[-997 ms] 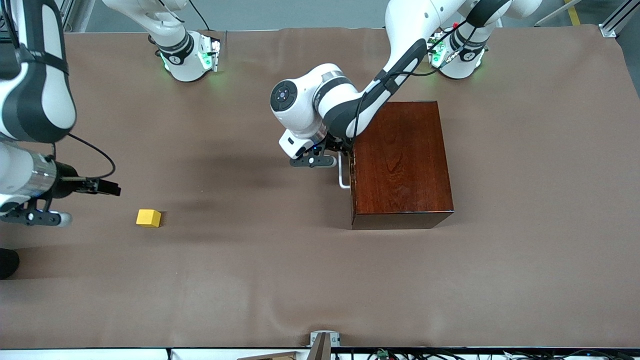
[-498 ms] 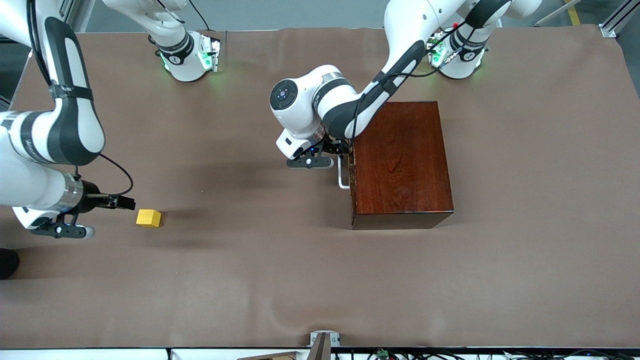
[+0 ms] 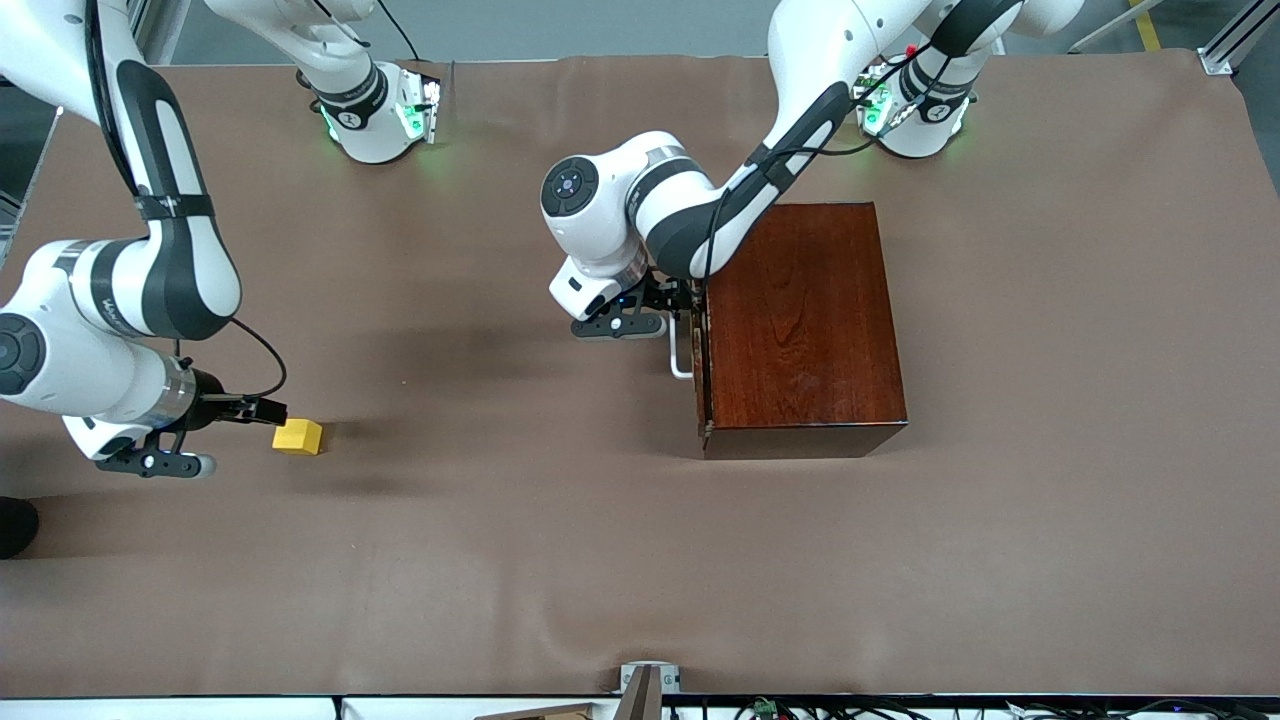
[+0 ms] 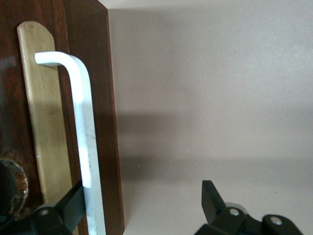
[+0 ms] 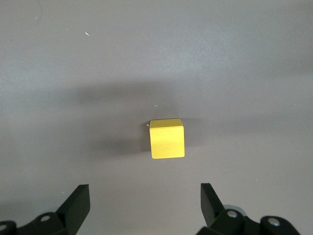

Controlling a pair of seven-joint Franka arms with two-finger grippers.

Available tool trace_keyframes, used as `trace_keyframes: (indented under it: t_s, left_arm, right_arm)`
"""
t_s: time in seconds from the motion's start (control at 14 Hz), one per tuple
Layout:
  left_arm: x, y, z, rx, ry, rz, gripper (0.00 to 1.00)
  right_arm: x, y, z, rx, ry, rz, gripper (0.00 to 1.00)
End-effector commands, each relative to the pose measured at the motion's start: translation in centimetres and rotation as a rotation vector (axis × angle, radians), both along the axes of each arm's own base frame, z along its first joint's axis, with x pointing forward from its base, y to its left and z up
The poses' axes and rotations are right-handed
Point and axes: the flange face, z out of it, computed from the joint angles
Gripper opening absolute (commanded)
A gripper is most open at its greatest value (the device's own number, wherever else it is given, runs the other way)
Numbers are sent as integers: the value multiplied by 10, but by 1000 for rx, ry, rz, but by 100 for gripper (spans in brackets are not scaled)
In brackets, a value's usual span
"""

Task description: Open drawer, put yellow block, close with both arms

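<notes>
The dark reddish-brown wooden box (image 3: 805, 320) stands toward the left arm's end of the table. Its drawer (image 3: 700, 375) is out by a thin crack, and its white loop handle (image 3: 678, 355) faces the right arm's end. My left gripper (image 3: 688, 300) is open at the handle (image 4: 80, 112), with one finger (image 4: 73, 196) hooked under the bar and the other (image 4: 210, 196) well clear. The yellow block (image 3: 298, 437) lies on the cloth toward the right arm's end. My right gripper (image 3: 262, 411) is open high above the block (image 5: 167, 139), which lies ahead of its fingertips (image 5: 209, 196).
Brown cloth (image 3: 560, 560) covers the whole table. The arms' round bases (image 3: 375, 115) stand along the edge farthest from the front camera. A small metal bracket (image 3: 648, 685) sits at the table edge nearest that camera.
My right arm has swung in toward the yellow block, bringing its gripper down toward it but still well above it. My left gripper has shifted the handle slightly away from the box, opening the drawer a crack.
</notes>
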Motion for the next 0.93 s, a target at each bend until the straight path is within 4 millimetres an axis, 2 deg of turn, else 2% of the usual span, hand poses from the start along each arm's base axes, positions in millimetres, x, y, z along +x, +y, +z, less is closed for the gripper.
trace_keyframes:
  t_s: [0.0,0.28,0.57,0.64,0.85]
  left_arm:
    - [-1,-23,-5,-90,-58,-18,100]
    - [1,-32,0,-160,-88,-17,100]
    - [0,-35,1,-177,-97,-11,100]
    - [0,-36,3,-180,-98,-14,100]
    - [0,-42,12,-221,-116,-18,100]
  right_arm:
    - [-1,-2,-3,-6,-5,6,100]
    - [-2,-12,-16,-8,-11,-10,100]
    - [-10,-16,-44,-9,-68,-13,100]
    - [-8,-18,-54,-11,-74,-13,100]
    - [3,-28,-66,-76,-100,36,100]
